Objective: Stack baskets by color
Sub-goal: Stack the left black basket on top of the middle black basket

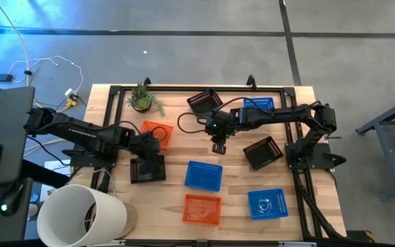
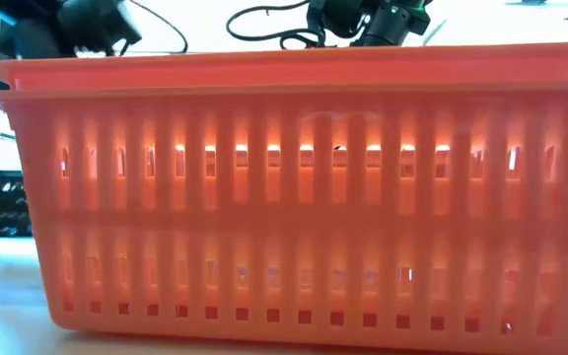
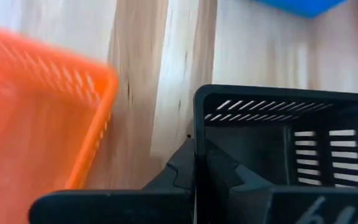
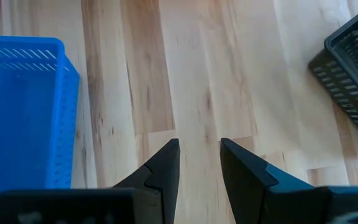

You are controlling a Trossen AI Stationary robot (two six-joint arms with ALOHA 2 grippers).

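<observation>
**Left hand clamps a black basket wall, ready to carry it**

Now the left hand point(image 1: 152, 149) is fully closed on the near wall of a black perforated plastic basket point(image 1: 147, 169), lower left of centre in the high view; the left wrist view shows its fingers point(image 3: 185, 168) pinching that rim, a thin-edge hold that suits lifting a light, open-topped tray. Just above it sits an orange mesh basket point(image 1: 156, 132), close enough that a lift probably needs to go straight up first.

The likely targets, two more black mesh baskets, lie apart: one at upper centre point(image 1: 204, 101), one right of centre point(image 1: 263, 151). Blue slotted baskets sit at centre point(image 1: 204, 175), lower right point(image 1: 267, 204) and upper right under the arm point(image 1: 258, 103); a second orange basket point(image 1: 201, 208) lies at lower centre. Nothing looks stacked yet.

The right hand point(image 4: 199, 163) hovers partly open and empty over bare wooden surface point(image 4: 197, 74), seemingly waiting clear of the left arm's path. A green potted plant point(image 1: 142, 98) and a white bucket point(image 1: 81, 215) stand at the left edge.
</observation>
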